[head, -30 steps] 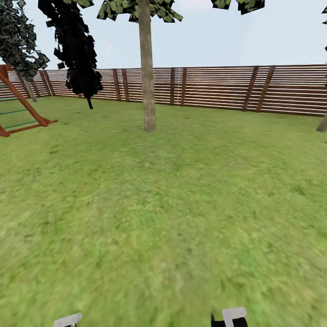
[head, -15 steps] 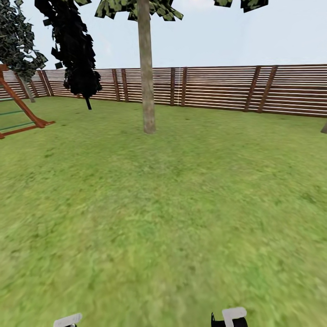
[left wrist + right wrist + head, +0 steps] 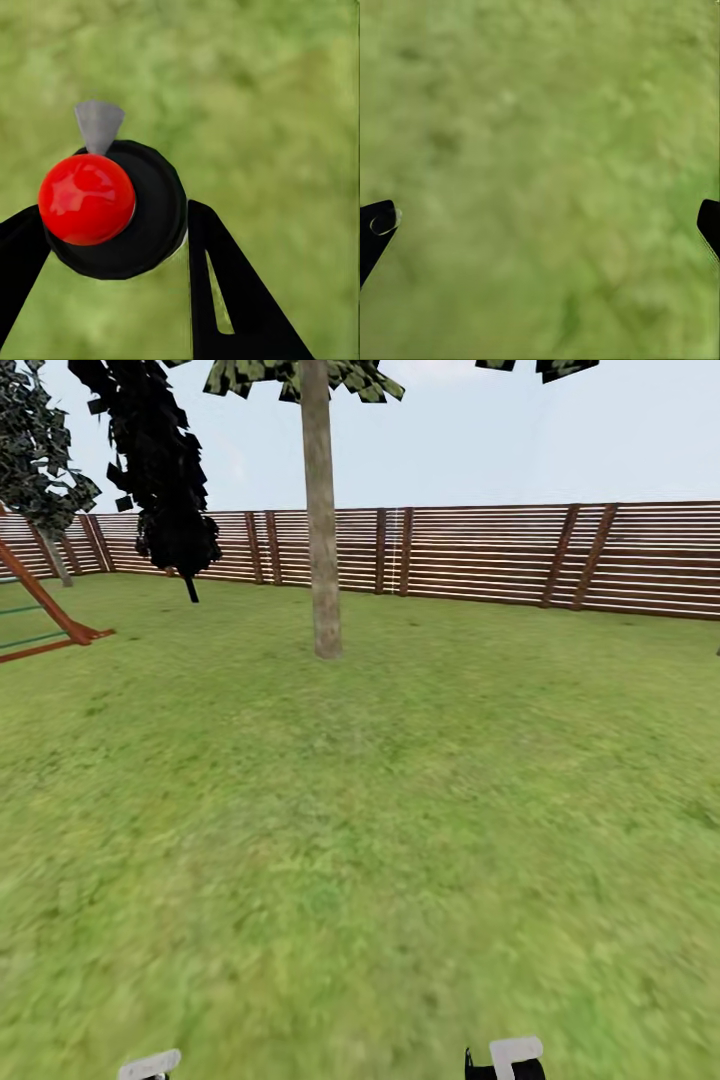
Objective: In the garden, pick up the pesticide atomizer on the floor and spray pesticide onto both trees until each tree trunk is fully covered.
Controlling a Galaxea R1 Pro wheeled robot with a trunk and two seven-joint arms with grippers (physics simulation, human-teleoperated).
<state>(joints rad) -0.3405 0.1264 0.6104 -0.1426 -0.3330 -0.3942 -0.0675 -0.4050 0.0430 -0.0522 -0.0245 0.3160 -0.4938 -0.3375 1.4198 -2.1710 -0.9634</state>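
The left gripper (image 3: 112, 232) clamps the pesticide atomizer (image 3: 112, 206); the right gripper (image 3: 544, 225) is spread wide over grass. A tree trunk (image 3: 322, 530) stands at twelve o'clock before the fence (image 3: 480, 555), lawn (image 3: 380, 840) between.

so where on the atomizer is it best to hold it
On the round black body below the red top, one finger on each flank, as the left gripper has the pesticide atomizer now. The body is a plain cylinder, and a side hold leaves the red top and grey nozzle free.
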